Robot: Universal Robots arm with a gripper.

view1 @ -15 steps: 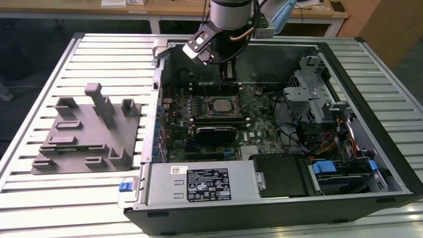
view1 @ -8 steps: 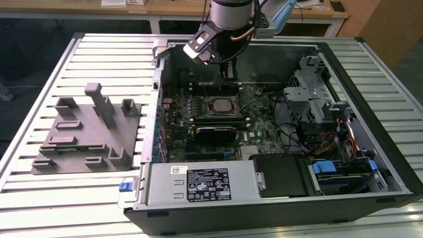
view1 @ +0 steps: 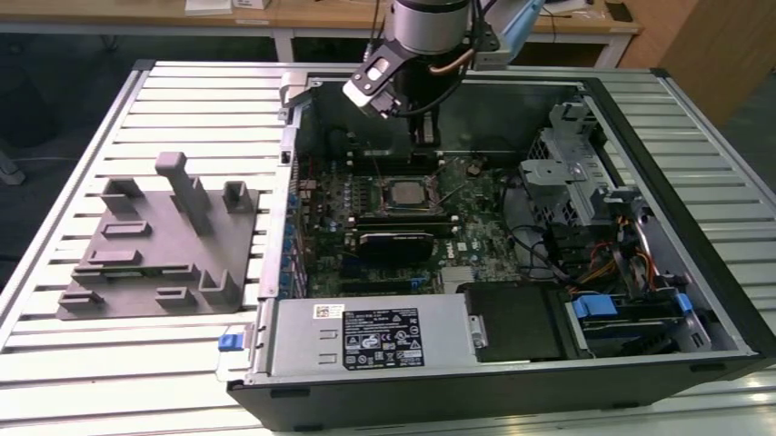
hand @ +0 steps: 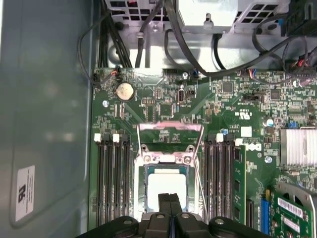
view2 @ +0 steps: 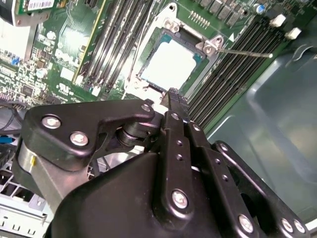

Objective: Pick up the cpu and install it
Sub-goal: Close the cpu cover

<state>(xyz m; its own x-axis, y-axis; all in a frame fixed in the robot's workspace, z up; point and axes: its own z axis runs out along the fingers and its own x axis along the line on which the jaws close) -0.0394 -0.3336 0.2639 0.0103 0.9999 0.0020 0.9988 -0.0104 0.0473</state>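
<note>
Where the exterior view looks down into the open computer case, the cpu lies flat in the socket at the middle of the green motherboard, and the gripper hangs above it, toward the case's far wall. In the second wrist view the fingers press together with nothing between them, their tips just over the chip's pale lid. In the first wrist view the load plate stands swung open beyond the chip. The cpu looks light, stiff, slick on top and fragile beneath, so it is best taken by opposite edges. The case rests on a slatted metal table beside a grey fixture. Memory slots flank the socket closely, leaving little room.
</note>
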